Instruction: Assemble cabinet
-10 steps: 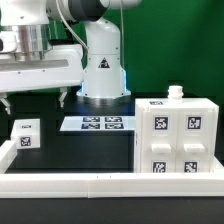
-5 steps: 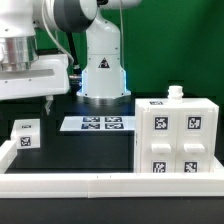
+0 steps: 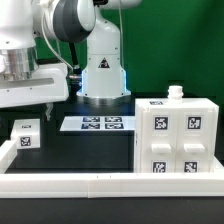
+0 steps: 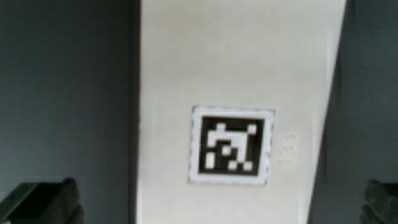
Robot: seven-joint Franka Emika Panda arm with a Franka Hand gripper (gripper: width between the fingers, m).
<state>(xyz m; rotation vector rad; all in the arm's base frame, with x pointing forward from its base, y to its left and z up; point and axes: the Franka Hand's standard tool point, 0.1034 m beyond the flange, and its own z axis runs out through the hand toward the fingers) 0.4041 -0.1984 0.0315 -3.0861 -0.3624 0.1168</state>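
Note:
The cabinet (image 3: 178, 138), a large white box with square tags on its front and a small knob on top, stands at the exterior view's right. My gripper (image 3: 22, 104) hangs at the far left, above a small white tagged piece (image 3: 25, 133) and not touching it. In the wrist view the gripper (image 4: 210, 205) is open and empty. Its dark fingertips (image 4: 39, 200) stand wide apart on either side of a white tagged piece (image 4: 240, 90) below. Part of the gripper is cut off by the exterior view's left edge.
The marker board (image 3: 98, 124) lies flat on the black table in front of the robot base (image 3: 104, 75). A low white rail (image 3: 100, 184) runs along the table's front and left side.
The arm has moved toward the exterior view's left and a little lower, so the gripper is now over the small white tagged piece. The cabinet and the marker board have not moved.

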